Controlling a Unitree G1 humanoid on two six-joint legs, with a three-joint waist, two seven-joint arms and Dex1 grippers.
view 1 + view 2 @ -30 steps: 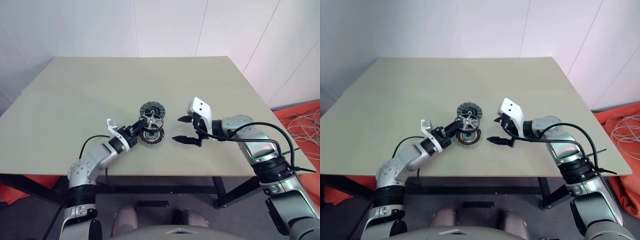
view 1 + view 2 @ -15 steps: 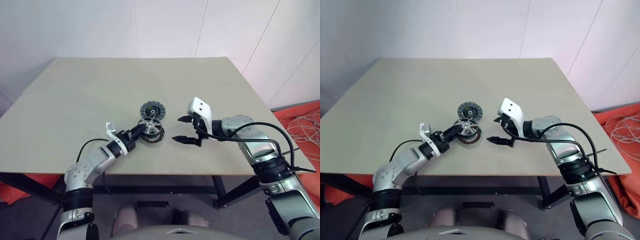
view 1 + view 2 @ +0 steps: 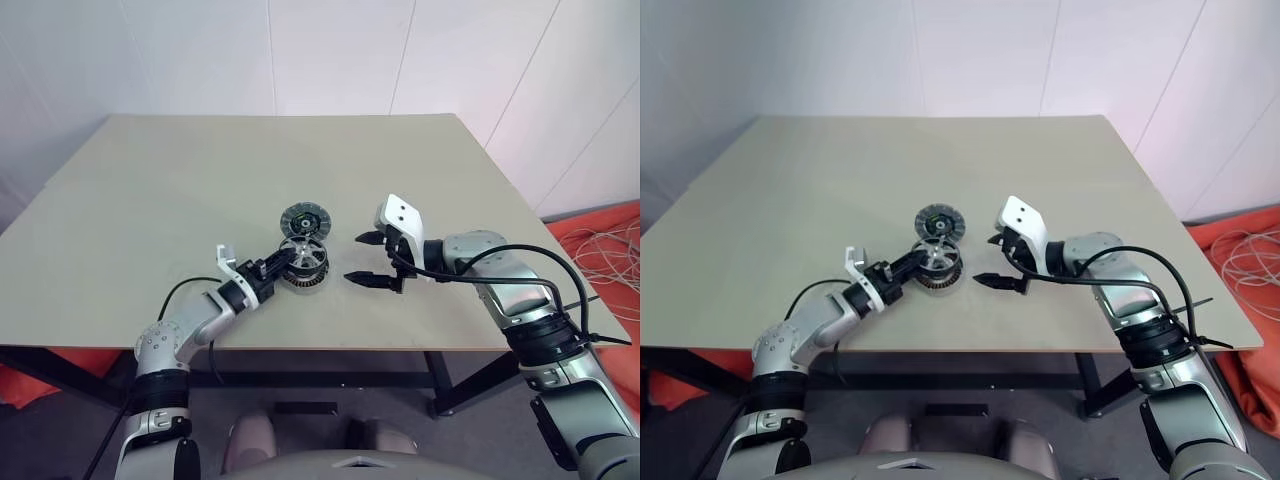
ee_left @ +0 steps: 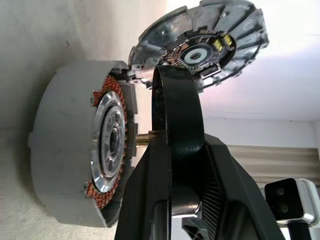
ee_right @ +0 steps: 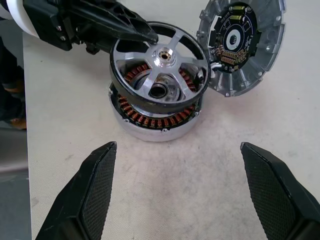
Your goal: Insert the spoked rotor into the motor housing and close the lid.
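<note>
Rotor point(image 5: 159, 67) over housing point(image 5: 155, 122), unlabelled

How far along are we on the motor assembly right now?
Done: the left gripper has the spoked rotor by its black rim and holds it over the motor housing. In hand: seating it; the rotor sits tilted above the coppery windings, not yet down in the housing. Left: press the rotor home, then fit the lid, which stands open at the housing's rim. The right gripper waits open nearby.
</note>
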